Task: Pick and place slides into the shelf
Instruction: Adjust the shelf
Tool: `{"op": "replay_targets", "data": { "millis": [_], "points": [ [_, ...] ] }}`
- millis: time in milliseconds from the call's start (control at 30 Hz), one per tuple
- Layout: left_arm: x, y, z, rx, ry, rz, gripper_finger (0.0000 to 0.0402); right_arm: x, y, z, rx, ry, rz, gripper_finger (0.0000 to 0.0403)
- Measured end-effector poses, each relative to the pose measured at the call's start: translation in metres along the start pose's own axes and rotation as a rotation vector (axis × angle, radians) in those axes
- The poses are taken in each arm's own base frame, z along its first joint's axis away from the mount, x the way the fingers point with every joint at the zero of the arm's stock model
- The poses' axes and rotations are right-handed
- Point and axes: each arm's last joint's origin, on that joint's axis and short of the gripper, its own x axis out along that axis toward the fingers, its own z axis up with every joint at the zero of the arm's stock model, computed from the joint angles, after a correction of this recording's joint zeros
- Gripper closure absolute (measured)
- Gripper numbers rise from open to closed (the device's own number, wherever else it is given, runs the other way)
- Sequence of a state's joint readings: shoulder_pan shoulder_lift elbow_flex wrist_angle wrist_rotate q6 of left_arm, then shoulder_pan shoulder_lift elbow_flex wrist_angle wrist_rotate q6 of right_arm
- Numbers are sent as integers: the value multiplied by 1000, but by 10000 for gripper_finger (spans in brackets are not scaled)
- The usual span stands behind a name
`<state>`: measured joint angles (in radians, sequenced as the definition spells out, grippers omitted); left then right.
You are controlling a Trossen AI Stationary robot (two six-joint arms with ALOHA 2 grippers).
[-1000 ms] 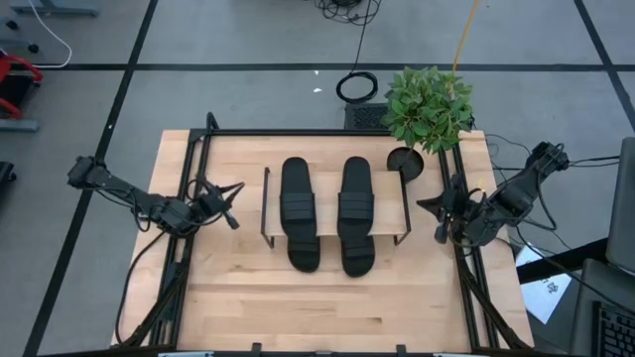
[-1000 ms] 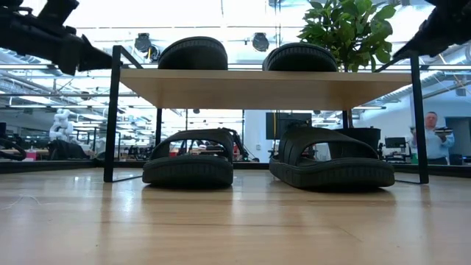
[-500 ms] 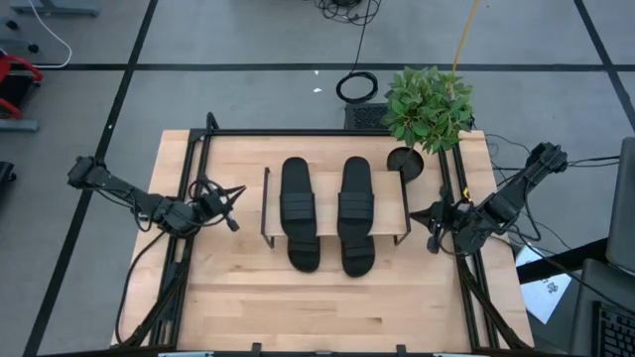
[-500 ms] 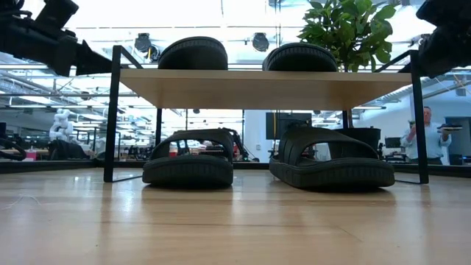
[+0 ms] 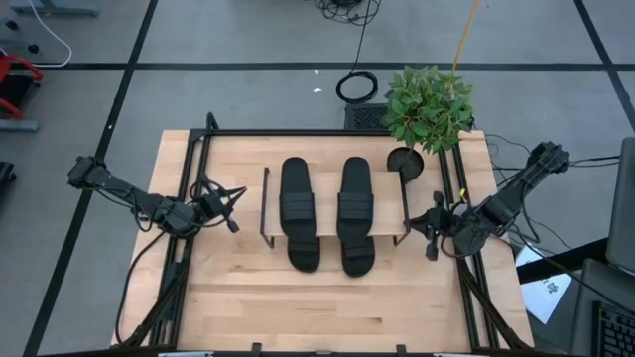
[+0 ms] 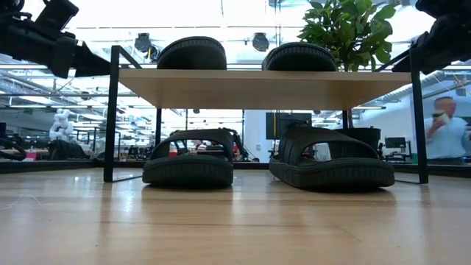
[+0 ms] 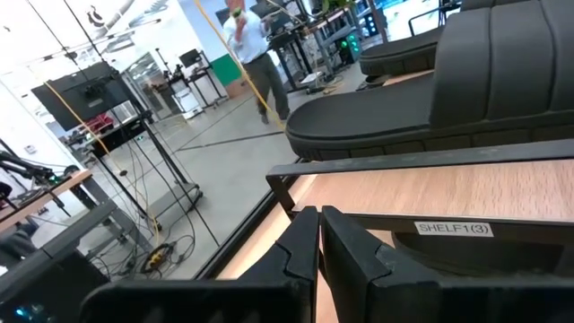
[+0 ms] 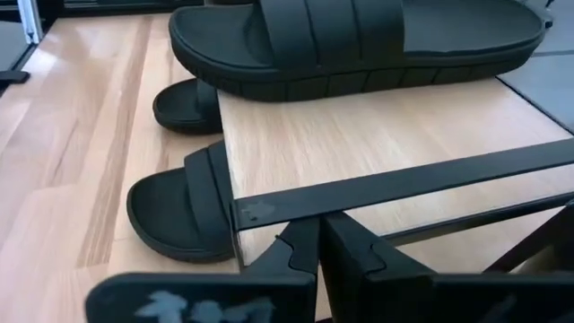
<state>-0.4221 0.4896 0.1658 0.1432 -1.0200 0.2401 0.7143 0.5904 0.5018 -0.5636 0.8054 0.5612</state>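
Observation:
Two black slides [image 5: 298, 196] [image 5: 355, 194] lie side by side on top of the light-wood shelf [image 5: 385, 230]. Two more slides [image 6: 188, 159] [image 6: 331, 160] rest soles down on the table under its board, toes poking out toward the near edge. My left gripper [image 5: 231, 204] hovers shut off the shelf's left end, about level with the board [image 7: 466, 184]. My right gripper [image 5: 431, 228] hangs shut just off the shelf's right end frame [image 8: 404, 184], tipped slightly down. Neither one holds anything.
A potted plant [image 5: 427, 107] stands at the table's far right corner, behind the shelf. Black rails [image 5: 189, 248] run along the table's left and right sides. Bare wood [image 5: 337, 307] lies between the shelf and the near edge. A person [image 6: 445, 132] is in the room beyond.
My right gripper has sunk and come in toward the shelf's right end, still shut. The slides and the shelf have stayed where they were.

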Motion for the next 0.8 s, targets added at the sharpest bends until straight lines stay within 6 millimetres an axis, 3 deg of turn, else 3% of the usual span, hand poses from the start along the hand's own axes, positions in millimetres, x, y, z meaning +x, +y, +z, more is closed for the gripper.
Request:
{"op": "replay_targets", "data": {
  "millis": [800],
  "points": [
    [0, -3, -5, 21, 25, -58, 376, 7, 13, 1, 22, 39, 96, 403]
  ]
}}
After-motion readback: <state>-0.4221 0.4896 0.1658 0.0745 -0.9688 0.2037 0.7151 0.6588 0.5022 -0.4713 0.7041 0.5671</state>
